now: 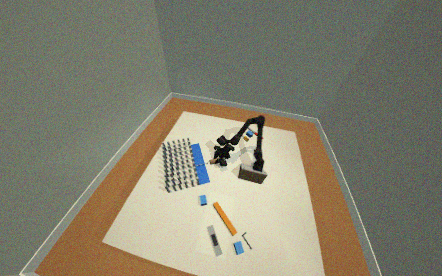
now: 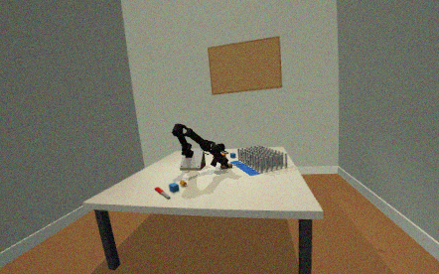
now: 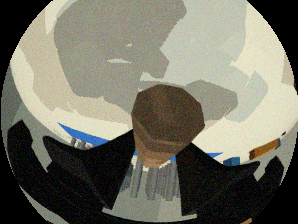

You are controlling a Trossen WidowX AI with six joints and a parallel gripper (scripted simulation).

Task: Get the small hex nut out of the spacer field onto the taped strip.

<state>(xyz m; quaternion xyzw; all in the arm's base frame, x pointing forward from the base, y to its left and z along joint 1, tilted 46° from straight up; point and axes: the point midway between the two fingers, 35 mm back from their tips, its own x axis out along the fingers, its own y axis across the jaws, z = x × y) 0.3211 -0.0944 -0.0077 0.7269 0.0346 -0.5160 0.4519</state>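
Plain gray walls (image 1: 76, 60) (image 2: 51, 74) meet a brown floor (image 1: 111, 210) (image 2: 200, 243), and a tan board (image 2: 245, 66) hangs on the far wall above a big pale table (image 1: 176, 220) (image 2: 254, 196) with dark legs.

Matt brown wood-like handle (image 1: 213, 161) (image 3: 167, 112); grey metallic-looking spacers (image 1: 180, 165) (image 2: 263, 158) (image 3: 152, 184).

The gripper (image 3: 157, 135) is closed on a faceted brown wooden handle (image 3: 167, 112) — its broad end toward the camera, the narrower end between the black fingers. Beyond stand grey metal spacers (image 3: 152, 182), with blue tape (image 3: 82, 134) showing on either side — and, at right, a blue block (image 3: 231, 161) near an orange bar (image 3: 265, 149).
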